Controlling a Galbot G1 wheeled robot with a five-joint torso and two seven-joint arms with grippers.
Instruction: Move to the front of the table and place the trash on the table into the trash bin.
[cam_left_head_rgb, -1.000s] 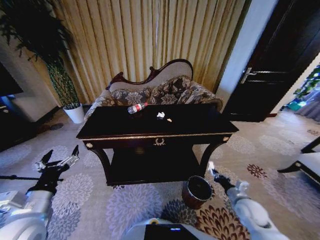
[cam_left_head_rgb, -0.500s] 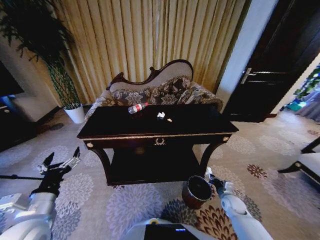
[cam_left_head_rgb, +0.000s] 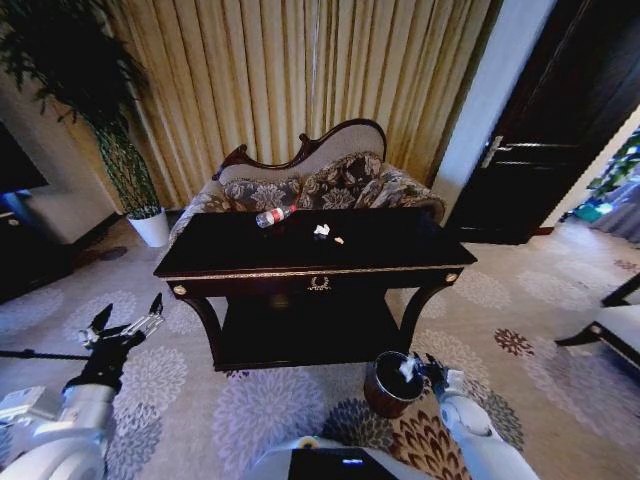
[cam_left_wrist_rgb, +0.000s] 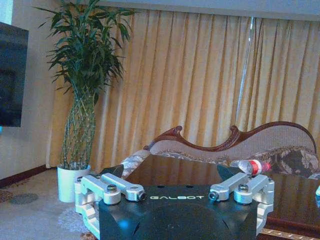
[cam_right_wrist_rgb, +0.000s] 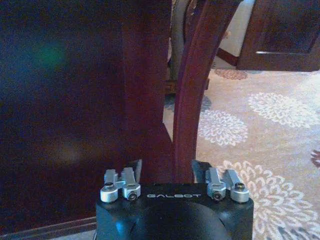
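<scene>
Carpeted floor before the table (cam_left_head_rgb: 250, 262) is being occupied, with bottle (cam_left_head_rgb: 274, 215) and paper scraps (cam_left_head_rgb: 323, 231) lying uncollected on top while both empty, spread grippers, left gripper (cam_left_head_rgb: 122, 325) and right gripper (cam_left_head_rgb: 418, 364), are being held, the left above table height, the right low beside the trash bin (cam_left_head_rgb: 392, 384)

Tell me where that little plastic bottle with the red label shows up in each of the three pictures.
Head view: the bottle lies on its side on the table, far edge, in front of the sofa.
Left wrist view: it lies on the tabletop before the sofa's back, above the left gripper.
Right wrist view: not in it.
Shared landmark: the sofa's carved wooden back.
</scene>
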